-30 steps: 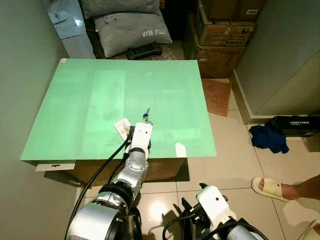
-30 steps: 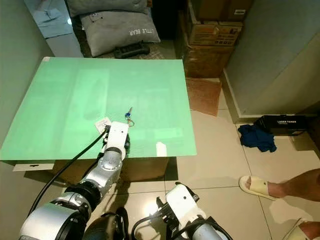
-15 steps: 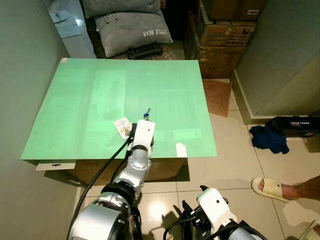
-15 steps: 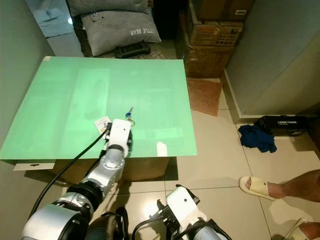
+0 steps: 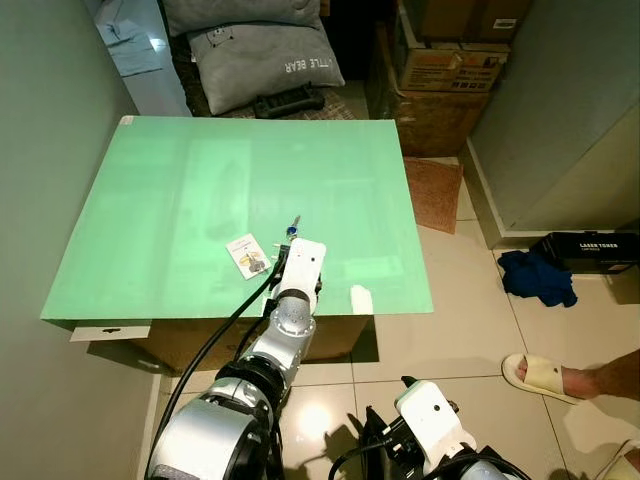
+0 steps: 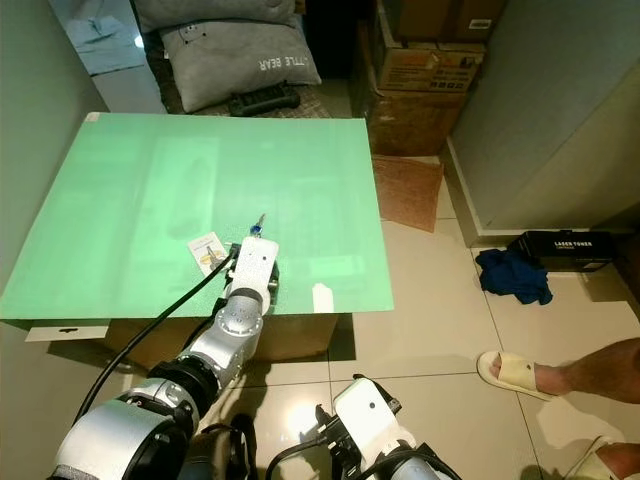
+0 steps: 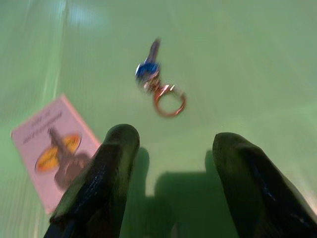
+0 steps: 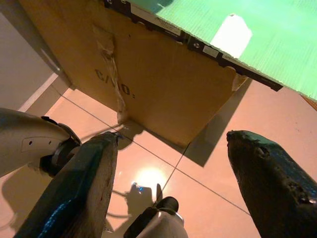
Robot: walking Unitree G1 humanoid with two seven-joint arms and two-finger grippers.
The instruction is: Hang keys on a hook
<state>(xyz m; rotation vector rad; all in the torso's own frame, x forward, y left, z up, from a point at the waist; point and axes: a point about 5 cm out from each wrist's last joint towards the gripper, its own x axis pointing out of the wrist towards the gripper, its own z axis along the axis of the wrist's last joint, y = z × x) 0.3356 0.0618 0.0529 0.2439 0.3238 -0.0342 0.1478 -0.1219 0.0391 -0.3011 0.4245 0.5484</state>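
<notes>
A key with a blue head and a copper ring [image 5: 292, 229] lies on the green tabletop [image 5: 200, 190], near its front middle. In the left wrist view the key [image 7: 153, 79] sits just beyond my left gripper [image 7: 171, 144], whose two black fingers [image 7: 106, 163] stand open above the table with nothing between them. The white wrist of my left arm [image 5: 302, 265] hovers right in front of the key. My right gripper [image 8: 173, 148] hangs open out in front of the table, above the floor tiles.
A small card with an orange picture [image 5: 247, 256] lies left of the key. A white tab [image 5: 361, 298] sits on the table's front edge. Pillows [image 5: 265, 55] and cardboard boxes [image 5: 445, 70] stand behind. A person's slippered foot [image 5: 545, 375], blue cloth [image 5: 538, 277] and black box [image 5: 590, 247] are on the floor to the right.
My left wrist has shifted to the right along the table front, uncovering the card, and now sits in front of the key. The right arm has stayed about where it was.
</notes>
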